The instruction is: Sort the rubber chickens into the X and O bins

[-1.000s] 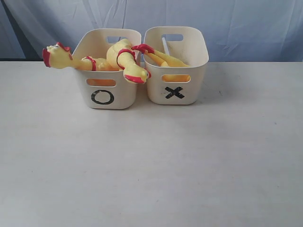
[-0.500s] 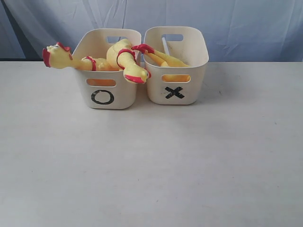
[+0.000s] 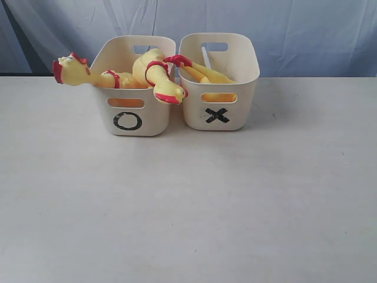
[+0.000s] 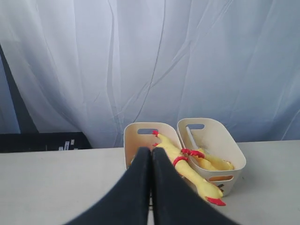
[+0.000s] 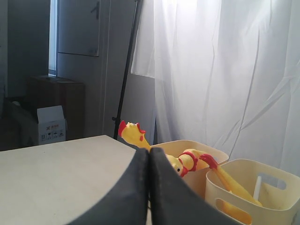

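Note:
Two cream bins stand side by side at the back of the table: the O bin [image 3: 133,112] on the left, the X bin [image 3: 219,109] on the right. Two rubber chickens lie in the O bin: one's head [image 3: 70,71] hangs out over its left rim, the other [image 3: 160,79] droops over the front right corner. A third chicken [image 3: 203,73] lies in the X bin, its red feet on the rim between the bins. Neither gripper shows in the exterior view. My left gripper [image 4: 151,151] and right gripper [image 5: 149,151] are shut and empty, held back from the bins.
A pale curtain [image 3: 294,29] hangs behind the table. The white tabletop [image 3: 188,200] stretches in front of the bins. In the right wrist view a dark pole [image 5: 126,70] and a cardboard box [image 5: 51,124] stand beyond the table's far side.

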You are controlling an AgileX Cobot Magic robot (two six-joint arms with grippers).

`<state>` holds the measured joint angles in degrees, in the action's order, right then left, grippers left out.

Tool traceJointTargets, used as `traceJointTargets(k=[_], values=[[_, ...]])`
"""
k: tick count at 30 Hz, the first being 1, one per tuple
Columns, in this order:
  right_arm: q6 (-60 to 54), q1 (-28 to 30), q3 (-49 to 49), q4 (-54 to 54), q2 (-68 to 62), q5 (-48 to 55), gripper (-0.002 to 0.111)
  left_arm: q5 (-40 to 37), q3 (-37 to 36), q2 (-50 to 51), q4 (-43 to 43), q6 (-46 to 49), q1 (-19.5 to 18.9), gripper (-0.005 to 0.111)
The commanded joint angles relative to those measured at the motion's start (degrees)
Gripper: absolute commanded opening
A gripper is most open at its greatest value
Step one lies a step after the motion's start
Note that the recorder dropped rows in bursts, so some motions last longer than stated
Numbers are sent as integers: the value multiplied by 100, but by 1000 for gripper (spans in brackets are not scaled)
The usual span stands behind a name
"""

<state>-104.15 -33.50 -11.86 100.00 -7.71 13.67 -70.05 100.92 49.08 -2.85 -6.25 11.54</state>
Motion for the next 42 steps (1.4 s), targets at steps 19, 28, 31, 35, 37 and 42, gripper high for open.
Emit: traceJointTargets(k=[19, 28, 31, 35, 37, 42], values=[[-13, 30, 24, -5, 21, -28, -1, 89, -1800, -2546, -3, 1033, -1, 0], [-13, 30, 24, -5, 21, -28, -1, 1303, -3324, -3478, -3, 1436, -1, 0], [-13, 30, 24, -5, 21, -28, -1, 1813, -3908, -3703, -3, 1557, -1, 0], [-13, 30, 24, -5, 21, -5, -1, 2609, -4559, -3941, -3, 1589, -1, 0], [-13, 30, 24, -5, 21, -5, -1, 2971, -4908, -3994, 21, 1589, -1, 0], [-13, 30, 24, -5, 21, -5, -1, 3605, -5709, -4010, 161, 1589, -1, 0]])
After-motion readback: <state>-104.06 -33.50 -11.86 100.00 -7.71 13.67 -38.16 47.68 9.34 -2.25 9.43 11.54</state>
